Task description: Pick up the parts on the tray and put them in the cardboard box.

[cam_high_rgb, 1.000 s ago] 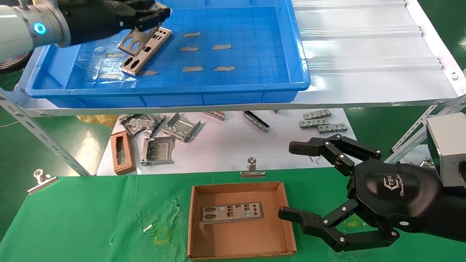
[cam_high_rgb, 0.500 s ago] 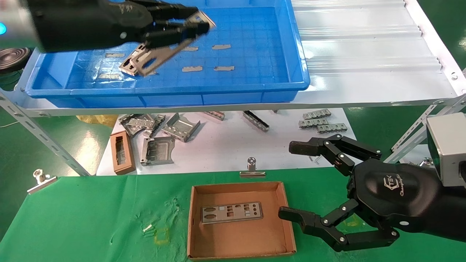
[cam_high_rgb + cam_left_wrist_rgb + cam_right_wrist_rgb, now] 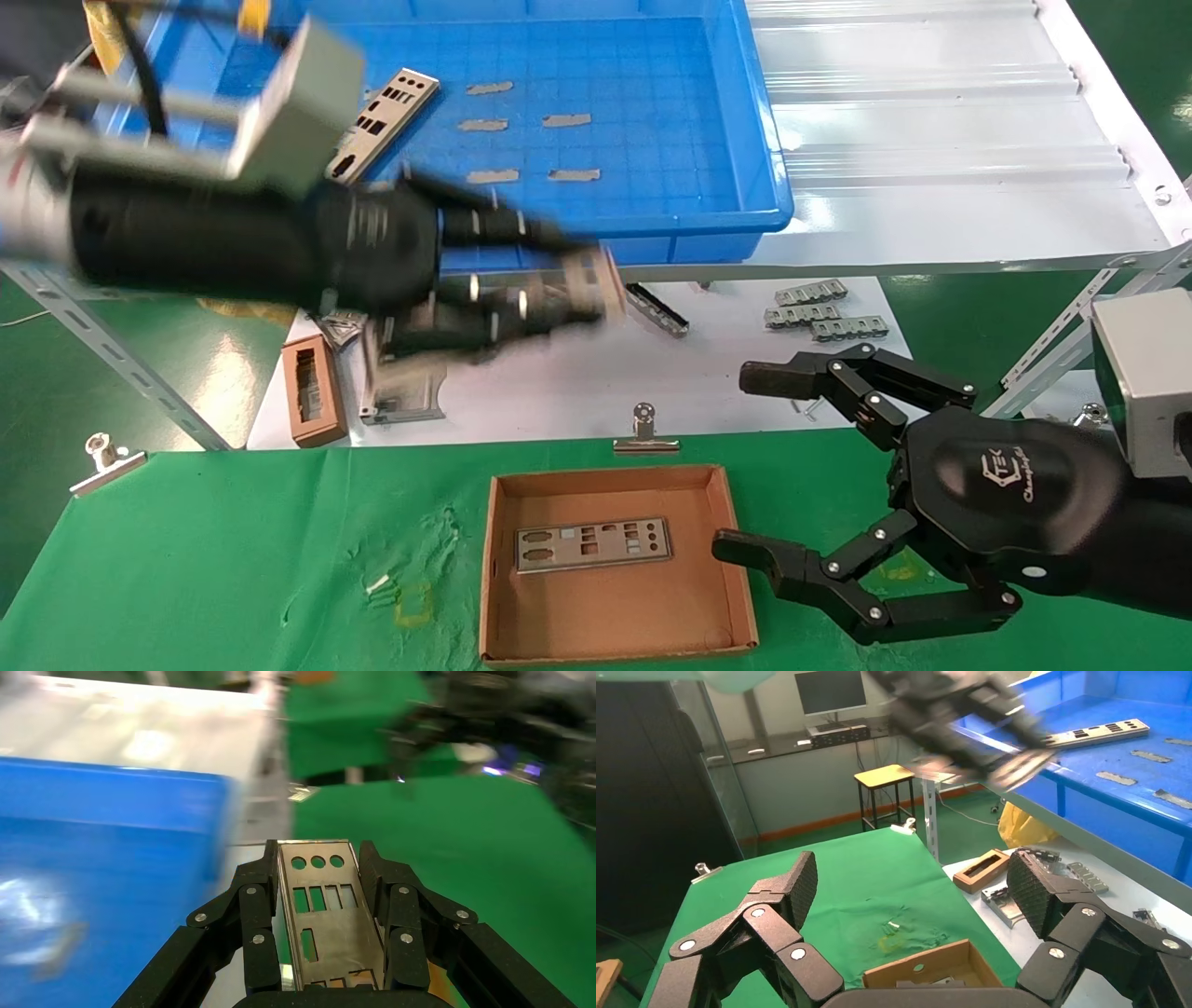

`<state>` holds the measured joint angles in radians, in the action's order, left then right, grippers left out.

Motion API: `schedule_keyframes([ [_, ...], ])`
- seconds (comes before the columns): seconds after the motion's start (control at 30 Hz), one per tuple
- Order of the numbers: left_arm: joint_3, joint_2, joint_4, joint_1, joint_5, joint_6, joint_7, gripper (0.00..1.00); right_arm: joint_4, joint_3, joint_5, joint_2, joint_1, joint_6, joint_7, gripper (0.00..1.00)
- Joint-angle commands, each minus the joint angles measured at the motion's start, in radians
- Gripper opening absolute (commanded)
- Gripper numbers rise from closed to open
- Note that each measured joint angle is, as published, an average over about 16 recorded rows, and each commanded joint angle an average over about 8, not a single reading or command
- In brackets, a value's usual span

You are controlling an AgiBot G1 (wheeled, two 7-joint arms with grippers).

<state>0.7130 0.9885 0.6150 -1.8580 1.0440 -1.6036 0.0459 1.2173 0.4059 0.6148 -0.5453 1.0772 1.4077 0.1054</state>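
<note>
Silver punched plate (image 3: 325, 913): thin, stiff, light, slippery; left hand (image 3: 320, 881) clamps long edges. Cardboard box (image 3: 610, 568) at 6 o'clock. Right hand (image 3: 745, 461) spread, idle.

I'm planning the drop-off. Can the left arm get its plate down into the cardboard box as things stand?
Probably yes. The left end effector is shut on the plate. The cardboard box lies open-topped, holding one flat plate. The right end effector hangs open beside the box, not over it.

One punched silver plate (image 3: 594, 543) flat in cardboard box (image 3: 615, 643); another (image 3: 384, 122) in blue tray (image 3: 652, 140); third (image 3: 325, 917) gripper-held
</note>
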Motion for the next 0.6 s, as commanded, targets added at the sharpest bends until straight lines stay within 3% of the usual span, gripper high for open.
schedule_keyframes([
  [0.03,0.054,-0.049,0.137,0.040,-0.066,0.002,0.050,0.00,0.000,0.000,0.000,0.000,0.000,0.000,0.000,1.00],
  [0.23,0.145,-0.066,0.197,0.118,-0.103,0.037,0.018,0.00,0.000,0.000,0.000,0.000,0.000,0.000,0.000,1.00],
  [0.6,0.237,0.130,-0.025,0.264,0.034,0.180,-0.223,0.00,0.000,0.000,0.000,0.000,0.000,0.000,0.000,1.00],
])
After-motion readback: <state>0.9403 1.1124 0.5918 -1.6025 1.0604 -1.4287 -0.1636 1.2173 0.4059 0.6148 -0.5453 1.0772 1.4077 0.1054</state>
